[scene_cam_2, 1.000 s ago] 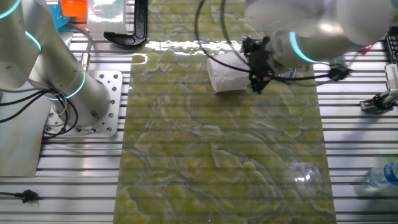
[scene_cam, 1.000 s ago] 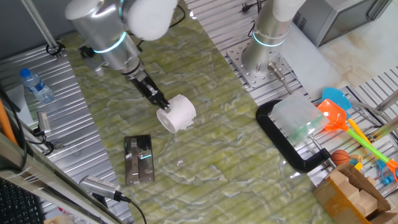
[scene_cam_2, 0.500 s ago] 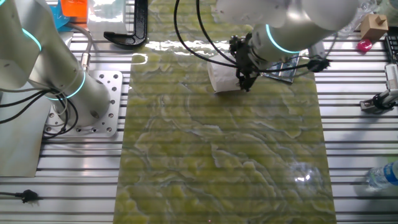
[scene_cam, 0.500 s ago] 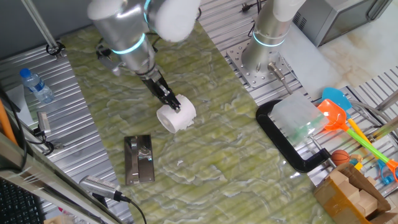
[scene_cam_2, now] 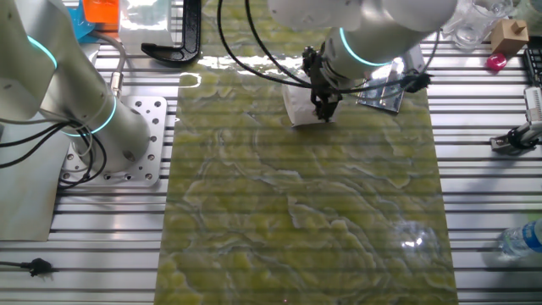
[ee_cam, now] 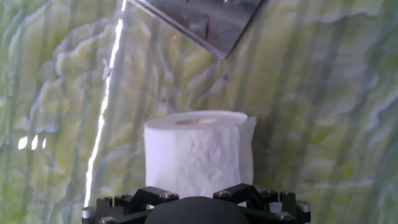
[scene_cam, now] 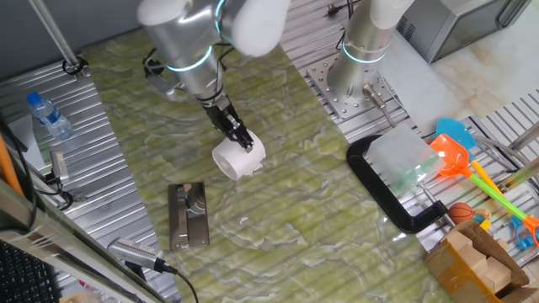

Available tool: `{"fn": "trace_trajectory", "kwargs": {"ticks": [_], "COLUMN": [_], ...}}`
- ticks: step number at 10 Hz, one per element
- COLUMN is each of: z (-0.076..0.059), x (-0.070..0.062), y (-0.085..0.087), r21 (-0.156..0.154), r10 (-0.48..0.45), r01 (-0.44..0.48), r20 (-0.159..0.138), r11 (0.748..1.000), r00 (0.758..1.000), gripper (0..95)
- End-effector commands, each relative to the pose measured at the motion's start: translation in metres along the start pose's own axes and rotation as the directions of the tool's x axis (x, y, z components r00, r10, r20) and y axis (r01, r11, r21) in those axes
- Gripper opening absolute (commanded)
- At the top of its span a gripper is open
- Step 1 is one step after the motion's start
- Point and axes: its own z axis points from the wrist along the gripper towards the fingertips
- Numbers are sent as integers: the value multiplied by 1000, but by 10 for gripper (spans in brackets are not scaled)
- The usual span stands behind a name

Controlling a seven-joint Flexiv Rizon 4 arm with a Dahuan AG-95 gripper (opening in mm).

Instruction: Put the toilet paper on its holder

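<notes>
The holder [scene_cam: 189, 215] is lying flat on the green-patterned bench [scene_cam: 320, 194], nothing on its post. Just right of it and apart, the toilet paper [scene_cam: 238, 156] is sitting on the bench. The tool [scene_cam: 242, 139] is pressing against the roll's top; whether its fingers are gripping it, I cannot tell.

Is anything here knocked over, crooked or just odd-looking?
Nothing looks spilled or broken. The toilet paper lies on its side on the mat, apart from the holder, with the gripper at it. A big black clamp lies near the table edge.
</notes>
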Motion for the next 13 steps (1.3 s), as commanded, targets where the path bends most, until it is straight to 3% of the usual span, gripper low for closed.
{"fn": "trace_trajectory", "kwargs": {"ticks": [1, 3, 7, 13], "z": [0, 4, 15, 27], "x": [2, 0, -6, -12], "y": [0, -2, -4, -7], "r21": [54, 65, 65, 57], "r10": [10, 12, 25, 26], "r01": [-13, -16, -30, -32], "r20": [44, 60, 69, 106], "r11": [998, 998, 997, 998], "r00": [999, 998, 997, 994], "gripper": [950, 950, 950, 950]}}
